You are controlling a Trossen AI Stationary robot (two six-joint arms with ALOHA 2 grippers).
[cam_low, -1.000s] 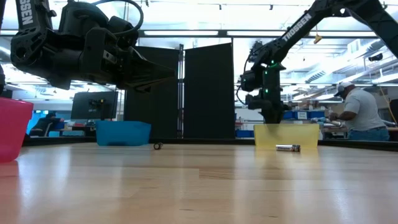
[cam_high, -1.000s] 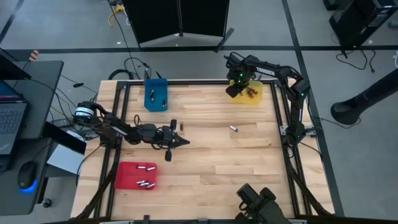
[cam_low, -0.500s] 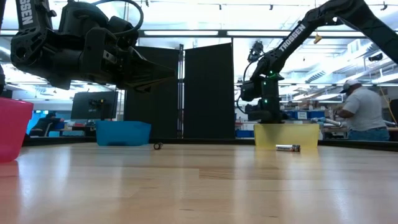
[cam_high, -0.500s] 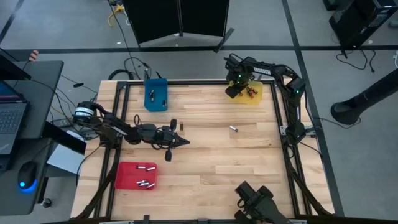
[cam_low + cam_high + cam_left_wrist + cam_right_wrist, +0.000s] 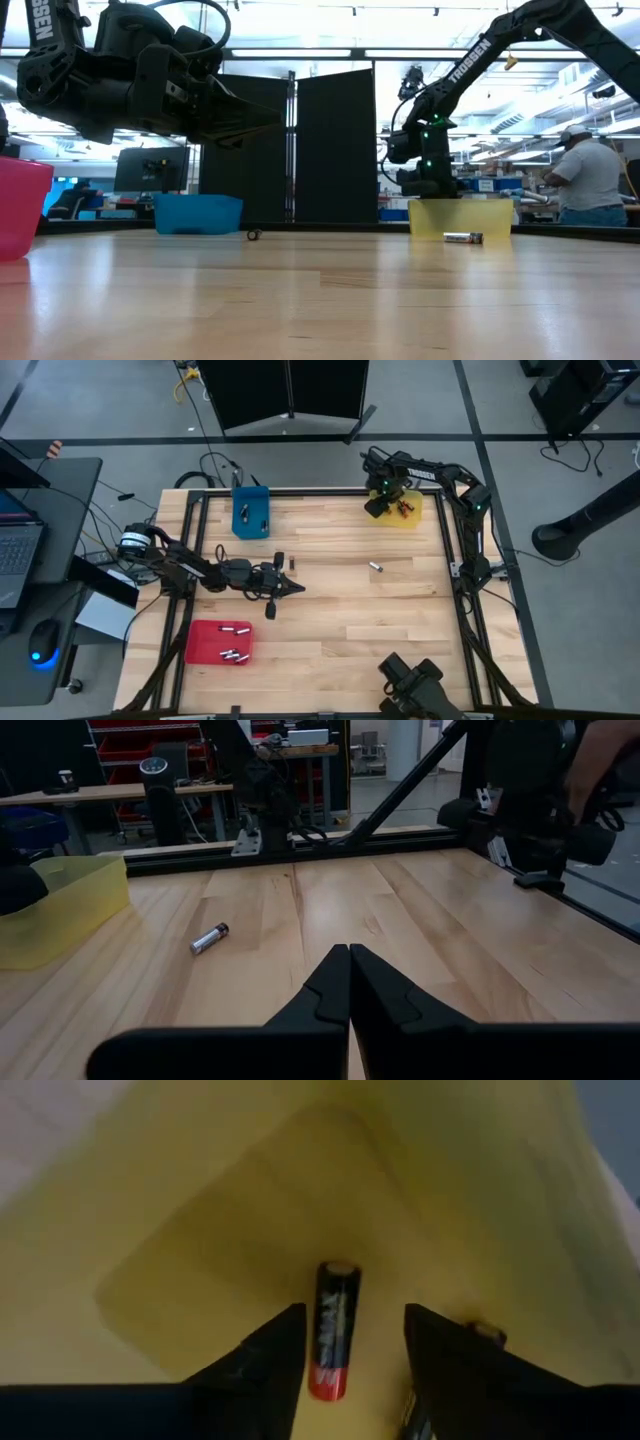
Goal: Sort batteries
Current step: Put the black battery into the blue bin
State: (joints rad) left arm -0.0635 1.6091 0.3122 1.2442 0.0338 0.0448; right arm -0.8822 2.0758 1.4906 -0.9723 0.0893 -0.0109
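Yellow plastic fills the right wrist view: the right gripper (image 5: 345, 1350) is lowered into the yellow tray (image 5: 412, 517), its jaws parted, and a black AA cell with a red end (image 5: 333, 1327) lies in the gap between them on the tray floor, touching neither. The drop-off step appears to be finishing here. Another cell is partly seen just outside one jaw, and reddish cells show in that tray from above.

The left gripper (image 5: 348, 982) hangs over the middle of the bench (image 5: 330, 615) with its jaws pressed together and nothing between them. Ahead of those jaws, well apart, a silvery cell (image 5: 209, 938) lies loose on the wood; a small dark cell (image 5: 293, 564) lies near the same gripper.

The blue tray (image 5: 251, 515) holds a couple of dark cells; the red tray (image 5: 219, 643) holds several silvery ones.

Next, the right jaws would need to be lifted clear of the tray wall and carried to the loose silvery cell, opened across its width.
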